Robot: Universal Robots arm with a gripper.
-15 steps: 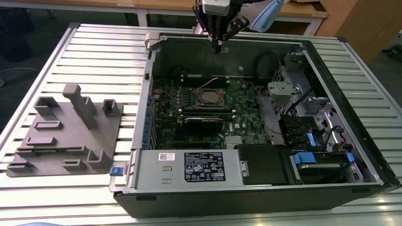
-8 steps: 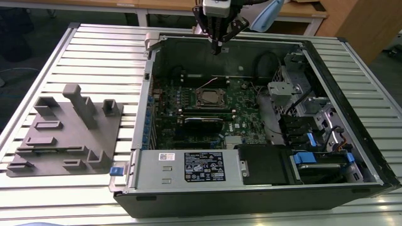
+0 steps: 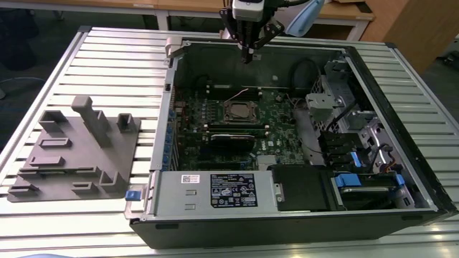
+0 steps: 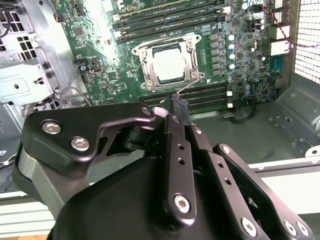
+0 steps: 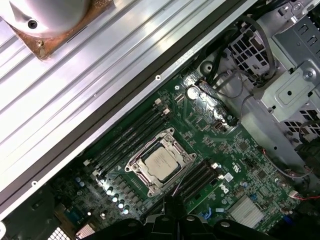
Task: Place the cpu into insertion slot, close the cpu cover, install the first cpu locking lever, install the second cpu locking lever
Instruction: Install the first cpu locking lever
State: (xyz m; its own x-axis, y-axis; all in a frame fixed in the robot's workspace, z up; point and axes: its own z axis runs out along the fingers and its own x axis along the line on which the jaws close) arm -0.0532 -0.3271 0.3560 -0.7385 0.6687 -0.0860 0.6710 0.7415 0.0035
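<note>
The cpu (image 4: 170,65) lies flat in the insertion slot (image 3: 227,114) on the green motherboard, its silver top showing through the window of the cpu cover (image 4: 143,61). The cover frame lies down around the chip in both wrist views, the cpu (image 5: 161,164) framed by the cover (image 5: 176,146). A thin wire locking lever (image 4: 191,86) stands out from the socket's edge toward my fingertips; I see the lever (image 5: 181,181) in the first wrist view too. My gripper (image 3: 248,52) hangs above the case's far side wall, well off the socket, shut with nothing held.
The open computer case (image 3: 373,80) lies on a slatted aluminium table (image 3: 115,59). A grey fixture tray (image 3: 72,156) sits at the exterior view's left. A power supply (image 3: 215,191), drive bays (image 3: 358,140), cables and memory slots (image 4: 165,15) surround the socket.
</note>
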